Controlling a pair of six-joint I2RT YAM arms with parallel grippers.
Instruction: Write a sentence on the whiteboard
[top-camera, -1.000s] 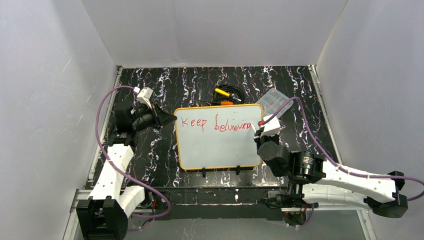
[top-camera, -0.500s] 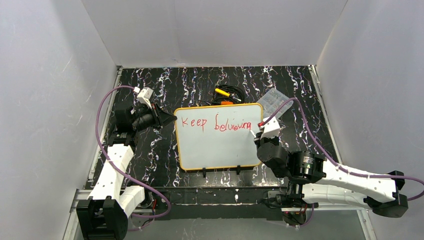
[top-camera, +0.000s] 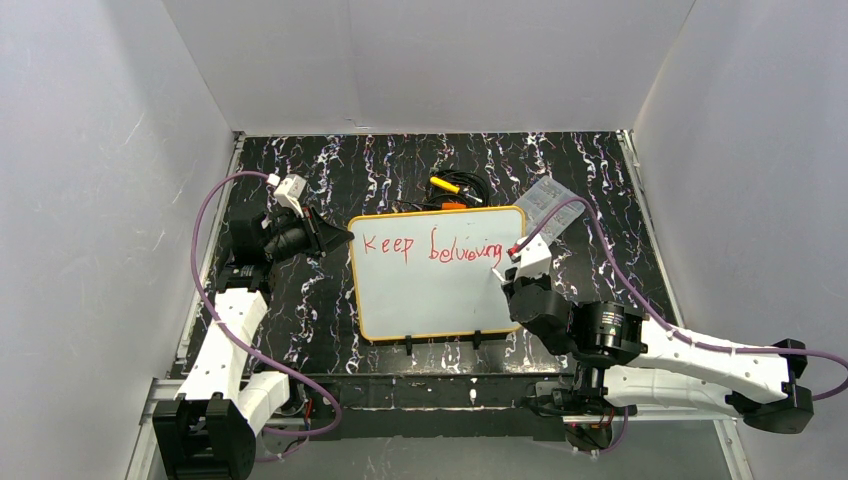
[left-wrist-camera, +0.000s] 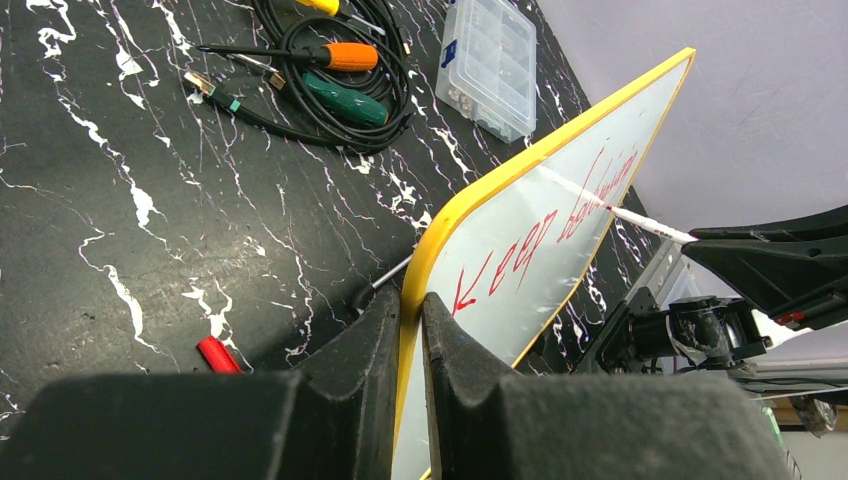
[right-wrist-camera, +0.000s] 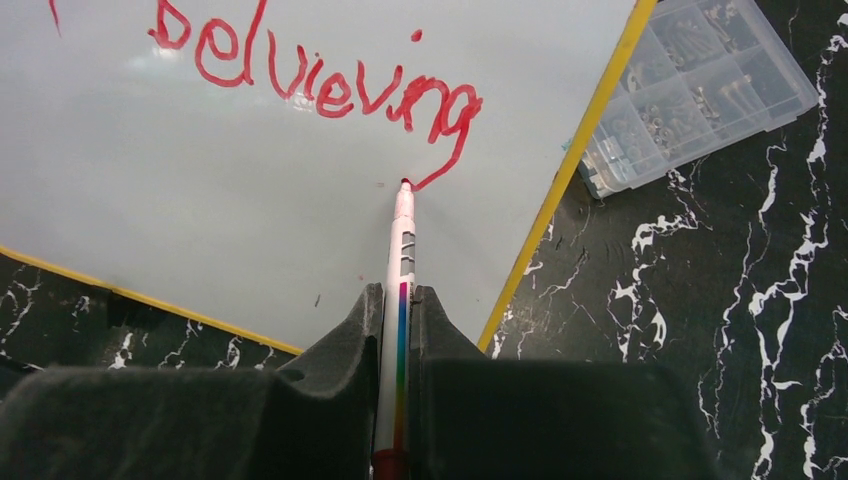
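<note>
The right hand (right-wrist-camera: 398, 300), clenched on a red marker (right-wrist-camera: 403, 235), has just finished the tail of the "g". The sentence (top-camera: 430, 246) now reads "Keep believing" along the top of the whiteboard (top-camera: 430, 295), at the centre of the overhead view on the desk (top-camera: 330, 180). The tip sits right at the tail's end. The left hand (left-wrist-camera: 410, 305) stays pinched on the board's yellow left edge. There is no full stop and there is bare board below, so I'd guess more writing remains.
</note>
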